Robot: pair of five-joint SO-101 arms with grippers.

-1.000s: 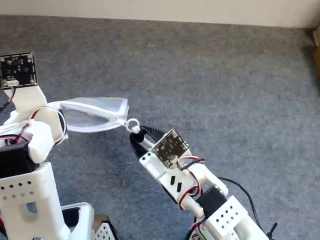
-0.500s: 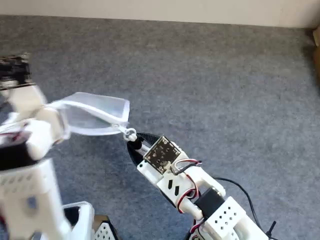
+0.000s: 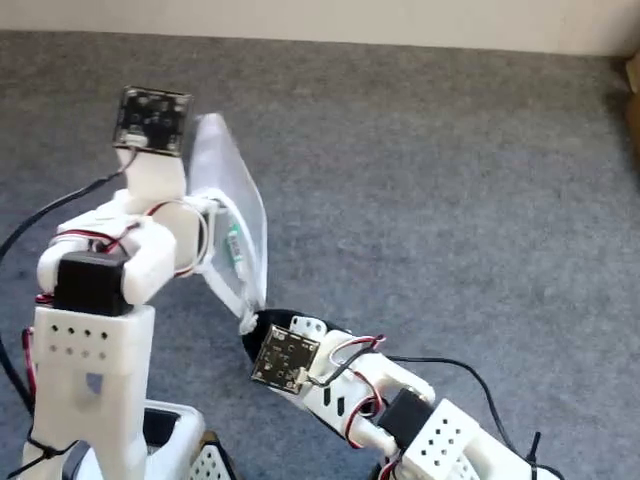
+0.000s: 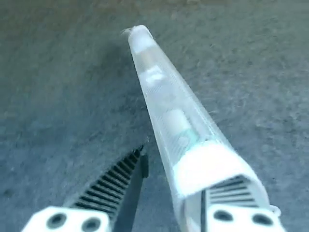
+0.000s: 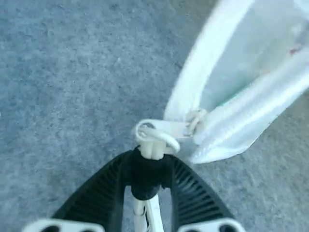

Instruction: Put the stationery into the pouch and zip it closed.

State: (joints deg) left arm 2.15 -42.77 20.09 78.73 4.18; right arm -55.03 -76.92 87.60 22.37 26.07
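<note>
So the desk (image 3: 470,170) is wearing a grey, carpet-like cover, looking fuzzy all over; a pale strip (image 3: 330,18) is running along its far edge; something brownish (image 3: 634,95) is peeking in at the right edge, too cut off to tell what.

place: indoor robotics bench, hobby or lab sort | surface: table under grey carpet-like felt (image 3: 480,180) | backdrop: pale wall strip (image 3: 350,20) | kit: white printed arms (image 3: 95,330), bare circuit boards (image 3: 152,118), loose cables (image 3: 440,359)
</note>
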